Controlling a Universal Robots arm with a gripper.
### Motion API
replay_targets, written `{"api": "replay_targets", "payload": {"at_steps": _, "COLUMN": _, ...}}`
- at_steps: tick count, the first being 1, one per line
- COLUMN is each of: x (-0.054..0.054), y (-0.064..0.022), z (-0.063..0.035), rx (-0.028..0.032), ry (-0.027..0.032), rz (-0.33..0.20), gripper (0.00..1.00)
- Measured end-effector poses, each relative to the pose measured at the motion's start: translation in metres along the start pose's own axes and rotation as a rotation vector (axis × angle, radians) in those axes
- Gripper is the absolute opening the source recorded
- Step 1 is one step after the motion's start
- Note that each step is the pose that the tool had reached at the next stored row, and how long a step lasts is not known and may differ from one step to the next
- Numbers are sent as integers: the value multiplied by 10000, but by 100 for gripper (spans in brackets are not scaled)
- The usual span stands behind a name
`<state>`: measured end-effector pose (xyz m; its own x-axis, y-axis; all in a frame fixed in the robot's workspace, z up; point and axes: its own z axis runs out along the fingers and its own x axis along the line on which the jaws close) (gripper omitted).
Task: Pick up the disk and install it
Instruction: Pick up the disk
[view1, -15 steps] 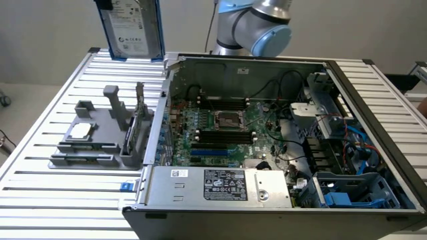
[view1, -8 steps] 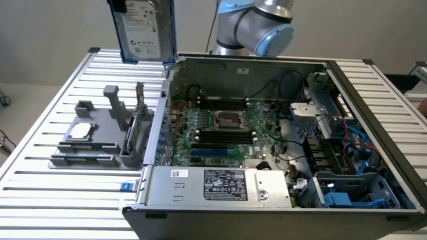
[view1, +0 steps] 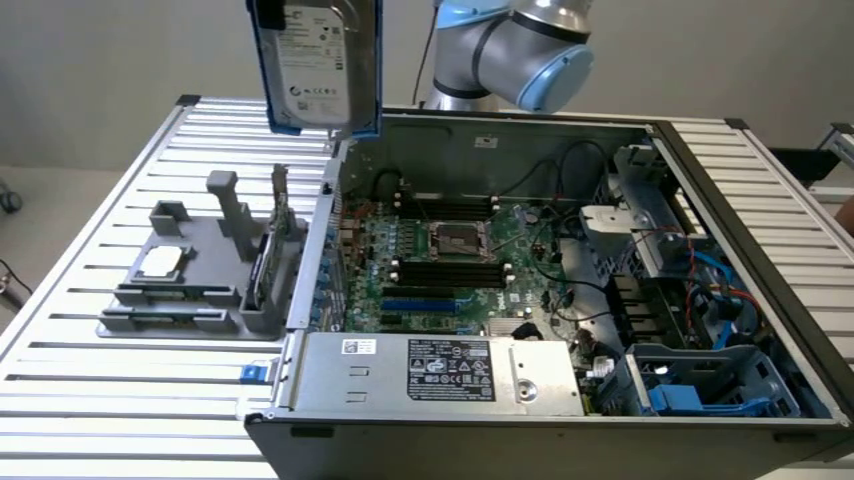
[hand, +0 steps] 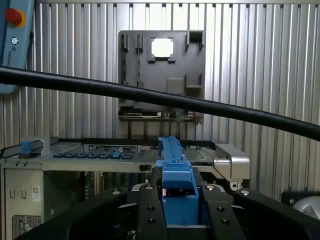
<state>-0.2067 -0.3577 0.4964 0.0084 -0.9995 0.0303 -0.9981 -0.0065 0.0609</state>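
Two fingers (hand: 148, 215) clamp the disk (view1: 318, 62) upright, high over the open computer case's (view1: 534, 452) wall; a grey holder (view1: 180, 255) stands beside that case on the table (view1: 80, 400).

The exterior camera sits high at the near side of the table (view1: 80, 380), close in, looking down and across into the open computer case (view1: 521, 135). The wrist camera looks straight down past the tool (hand: 180, 200) and the disk (hand: 172, 155) clamped in it. Both views take in the grey holder (view1: 187, 270) and the case's rim.

Disk (view1: 318, 70) top beyond exterior view's edge
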Motion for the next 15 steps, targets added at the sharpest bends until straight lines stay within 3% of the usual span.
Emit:
{"api": "replay_targets", "payload": {"at_steps": 3, "x": 58, "y": -126, "z": -21, "rx": -49, "ry": 2, "rz": -1, "gripper": 33}}
{"api": "replay_targets", "payload": {"at_steps": 15, "x": 295, "y": -577, "z": -201, "rx": -86, "ry": 5, "rz": -2, "gripper": 33}}
